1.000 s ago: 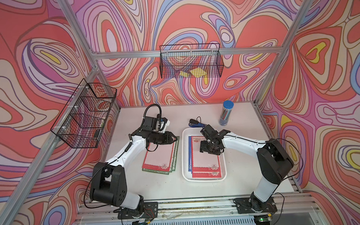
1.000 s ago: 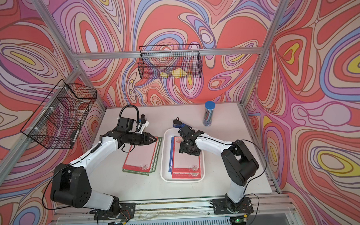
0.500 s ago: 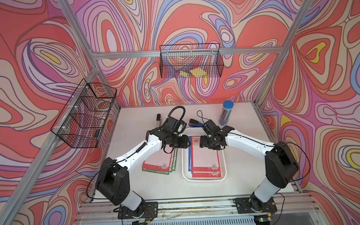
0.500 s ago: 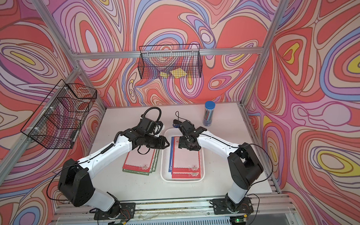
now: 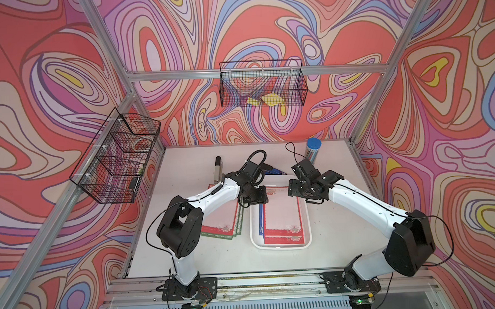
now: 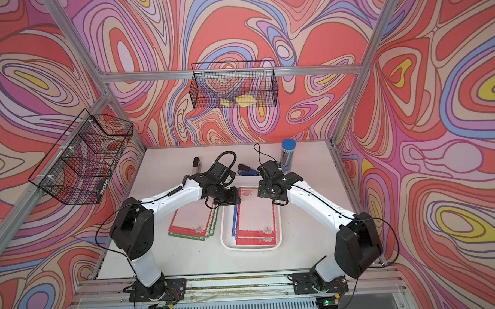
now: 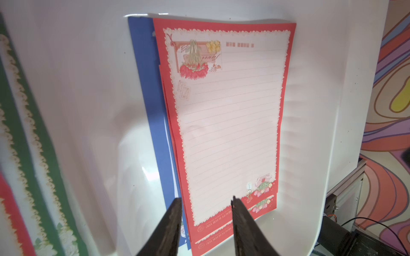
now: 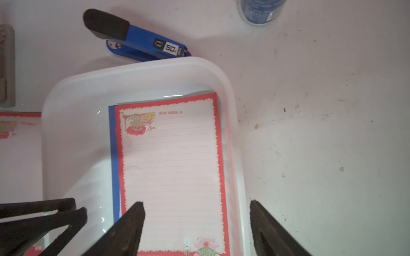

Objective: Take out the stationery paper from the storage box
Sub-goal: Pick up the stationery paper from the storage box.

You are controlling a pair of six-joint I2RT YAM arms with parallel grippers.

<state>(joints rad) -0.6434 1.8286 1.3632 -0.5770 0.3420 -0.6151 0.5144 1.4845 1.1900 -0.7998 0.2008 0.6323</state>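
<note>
The storage box (image 5: 253,237) is a shallow white tray in the middle of the table in both top views. Stationery paper (image 5: 282,214) lies in it: a red-bordered lined sheet (image 7: 230,124) on top, with blue-edged sheets under it. More sheets lie in a pile (image 5: 222,221) left of the box. My left gripper (image 7: 206,200) hangs open over the box, its fingertips either side of the top sheet's footer corner, holding nothing. My right gripper (image 8: 197,205) is wide open above the box (image 8: 228,84), one finger over the sheet and one past the rim.
A blue stapler (image 8: 137,42) lies just behind the box, and a blue-capped can (image 5: 313,153) stands at the back right. A grey and black tool (image 5: 218,169) lies back left. Wire baskets hang on the back wall (image 5: 262,85) and the left wall (image 5: 119,156).
My left arm has swung right, from above the pile of sheets to over the box. My right gripper has risen and moved right, still open.
</note>
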